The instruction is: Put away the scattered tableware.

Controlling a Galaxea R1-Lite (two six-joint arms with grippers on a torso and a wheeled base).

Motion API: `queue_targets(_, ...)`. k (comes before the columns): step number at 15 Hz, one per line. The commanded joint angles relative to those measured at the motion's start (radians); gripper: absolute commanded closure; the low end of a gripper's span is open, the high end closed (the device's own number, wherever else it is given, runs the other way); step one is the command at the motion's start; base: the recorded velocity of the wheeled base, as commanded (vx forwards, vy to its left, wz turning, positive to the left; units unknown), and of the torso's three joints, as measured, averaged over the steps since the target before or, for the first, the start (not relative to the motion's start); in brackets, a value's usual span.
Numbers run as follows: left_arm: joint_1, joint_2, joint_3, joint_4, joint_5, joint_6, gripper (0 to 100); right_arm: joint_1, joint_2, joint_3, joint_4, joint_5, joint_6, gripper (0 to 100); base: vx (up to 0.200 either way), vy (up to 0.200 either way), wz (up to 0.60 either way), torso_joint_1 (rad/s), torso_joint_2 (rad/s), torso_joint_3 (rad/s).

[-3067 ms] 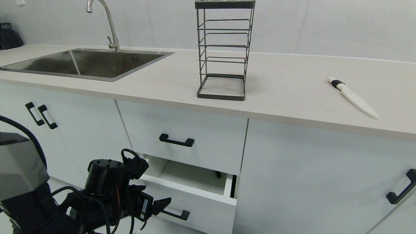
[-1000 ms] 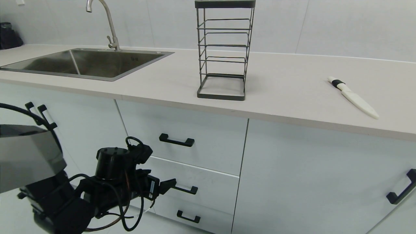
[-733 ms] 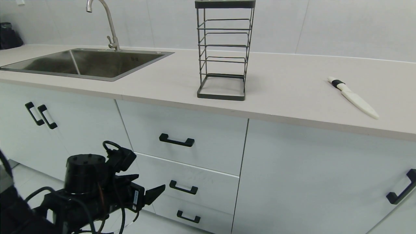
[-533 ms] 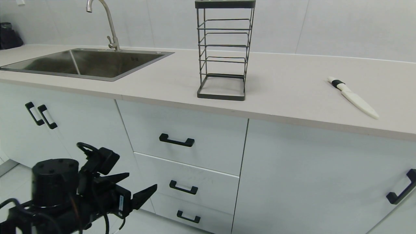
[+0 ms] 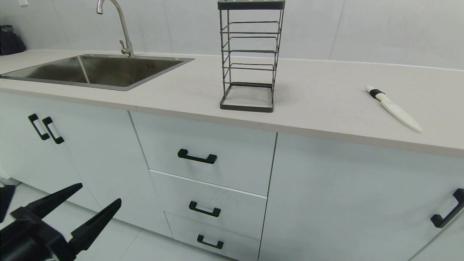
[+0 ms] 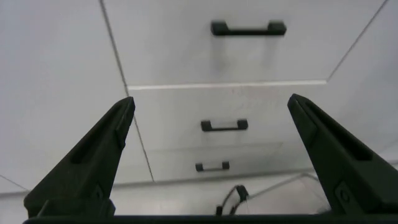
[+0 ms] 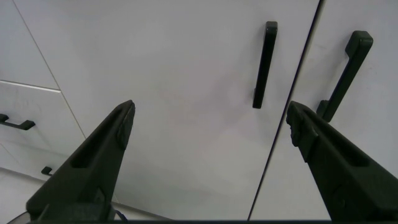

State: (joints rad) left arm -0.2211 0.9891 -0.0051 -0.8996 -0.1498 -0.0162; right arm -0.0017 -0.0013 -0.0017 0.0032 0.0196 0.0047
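Observation:
A white knife [image 5: 393, 108] with a black band on its handle lies on the counter at the right, near the front edge. My left gripper [image 5: 98, 194] hangs low at the left, in front of the cabinet, open and holding nothing. In the left wrist view the left gripper [image 6: 211, 102] faces the stack of shut drawers, well back from the middle drawer's handle [image 6: 224, 126]. My right gripper [image 7: 210, 109] is open and empty, facing two vertical door handles [image 7: 269, 62] on the white cabinet.
A tall black wire rack [image 5: 250, 58] stands mid-counter. The steel sink [image 5: 94, 70] with its tap is at the back left. Three drawers with black handles [image 5: 204, 209] sit shut below the rack. Cabinet doors flank them on both sides.
The middle drawer, open three seconds ago, has been pushed shut by my left gripper. The left arm then drew back, left and up, away from the drawer.

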Motion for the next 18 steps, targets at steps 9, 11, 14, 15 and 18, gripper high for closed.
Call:
queue_targets(9, 0.223, -0.989, -0.003, 0.901, -0.047, 0.153, 0, 0.000, 0.001, 0.000, 0.000, 0.000, 0.000, 0, 0.000, 0.000, 0.00, 0.000, 0.00, 0.000)
queue_targets(11, 0.223, -0.989, 0.005, 0.863, -0.031, 0.140, 0, 0.000, 0.001, 0.000, 0.000, 0.000, 0.000, 0, 0.000, 0.000, 0.00, 0.000, 0.00, 0.000)
queue_targets(14, 0.223, -0.989, 0.005, 0.893, 0.056, 0.104, 0, 0.000, 0.001, 0.000, 0.000, 0.000, 0.000, 0, 0.000, 0.000, 0.00, 0.000, 0.00, 0.000)
queue_targets(15, 0.223, -0.989, 0.005, 0.893, 0.107, 0.062, 0, 0.000, 0.001, 0.000, 0.000, 0.000, 0.000, 0, 0.000, 0.000, 0.00, 0.000, 0.00, 0.000)
queue_targets(18, 0.221, -0.989, 0.005, 0.897, 0.110, 0.030, 0, 0.000, 0.001, 0.000, 0.000, 0.000, -0.002, 0, 0.000, 0.000, 0.00, 0.000, 0.00, 0.000)
